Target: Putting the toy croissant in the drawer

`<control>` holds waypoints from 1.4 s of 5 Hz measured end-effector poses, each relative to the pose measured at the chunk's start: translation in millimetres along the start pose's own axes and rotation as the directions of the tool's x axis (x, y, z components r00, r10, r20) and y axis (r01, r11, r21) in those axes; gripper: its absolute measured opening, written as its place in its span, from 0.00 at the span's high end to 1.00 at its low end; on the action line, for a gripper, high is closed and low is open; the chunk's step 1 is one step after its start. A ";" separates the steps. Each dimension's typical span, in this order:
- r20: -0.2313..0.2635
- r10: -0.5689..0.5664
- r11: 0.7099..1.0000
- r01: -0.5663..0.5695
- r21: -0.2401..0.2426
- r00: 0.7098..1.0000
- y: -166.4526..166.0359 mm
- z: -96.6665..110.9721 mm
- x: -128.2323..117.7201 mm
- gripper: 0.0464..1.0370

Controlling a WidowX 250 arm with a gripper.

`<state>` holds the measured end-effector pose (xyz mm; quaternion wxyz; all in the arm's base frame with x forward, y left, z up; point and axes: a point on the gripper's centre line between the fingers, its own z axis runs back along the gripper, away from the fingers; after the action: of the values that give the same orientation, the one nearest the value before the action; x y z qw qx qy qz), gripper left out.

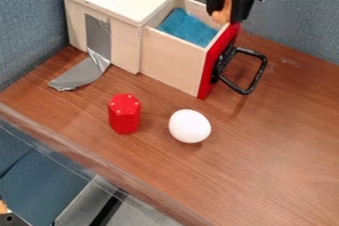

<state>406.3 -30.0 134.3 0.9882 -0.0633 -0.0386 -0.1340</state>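
So the black gripper (228, 14) is pinched around the toy croissant (223, 11), right over the front end of the pulled-out drawer (173, 61) with blue cloth (187, 27) in it, and there's a white egg (189, 126) near a red block (124, 114) on the table (265, 145)

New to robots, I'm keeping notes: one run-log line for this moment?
black two-finger gripper: holding orange-brown toy croissant | place: at red front of open pale-wood drawer | release: not yet
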 end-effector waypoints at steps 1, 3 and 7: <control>-0.010 0.012 1.000 -0.012 0.007 1.000 8.1 -3.7 3.6 0.46; -0.029 0.027 0.998 -0.026 0.052 0.999 24.5 -4.5 3.4 0.46; -0.097 0.052 0.994 -0.042 0.101 0.994 43.7 -21.1 -1.0 0.11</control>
<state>418.4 9.1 108.3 0.9937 -0.0085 0.0058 -0.1116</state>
